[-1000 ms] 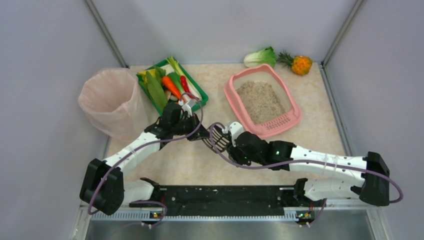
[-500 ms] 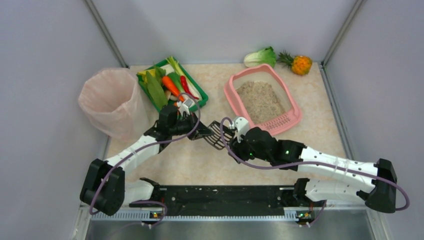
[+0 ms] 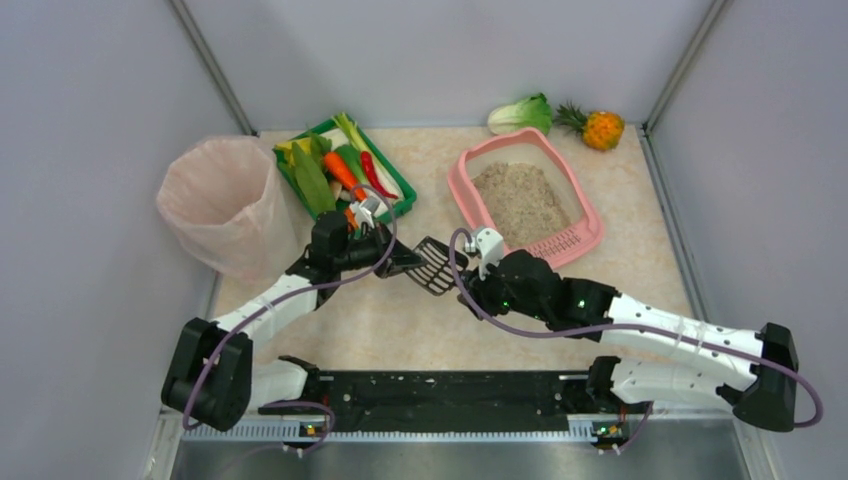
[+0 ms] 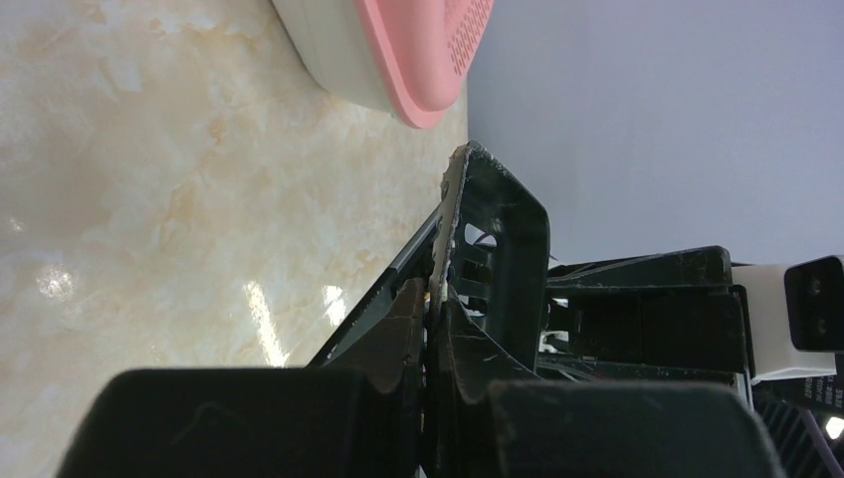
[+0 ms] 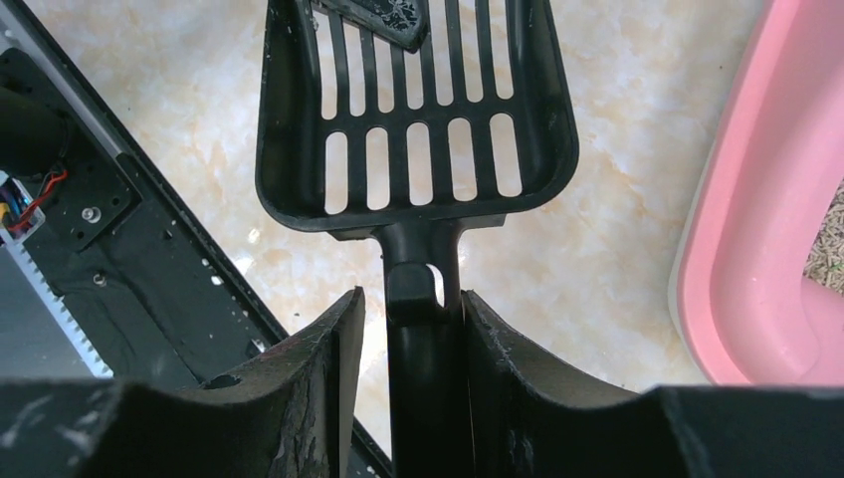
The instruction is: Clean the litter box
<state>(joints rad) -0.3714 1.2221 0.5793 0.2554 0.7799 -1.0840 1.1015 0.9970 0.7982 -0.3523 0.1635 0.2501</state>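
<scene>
- From above, the litter box (image 3: 463,200) is sitting flat on the table (image 3: 400,330) just right of centre. Its slotted lip is facing the arms and grey-beige litter is lying inside.
- Just left of the box, a black slotted scoop (image 3: 432,262) is hanging between the two arms. The left gripper (image 3: 403,263) is at its blade end and the right gripper (image 3: 460,285) is at its handle end. This view is not showing how either pair of fingers stands.
- The left wrist view is showing the scoop edge-on, with the left fingers (image 4: 393,339) pressing together on its thin wall and pinching it. A pink corner of the box is showing at the top.
- The right wrist view is looking down the handle, which is lying between the right fingers (image 5: 318,368). One finger is touching it, but a sliver of table is showing beside the other, so I cannot tell whether it is clamped.
- Only the top view is taking in the pink-lined bin (image 3: 215,200) and the green vegetable tray (image 3: 398,190) at the far left.
</scene>
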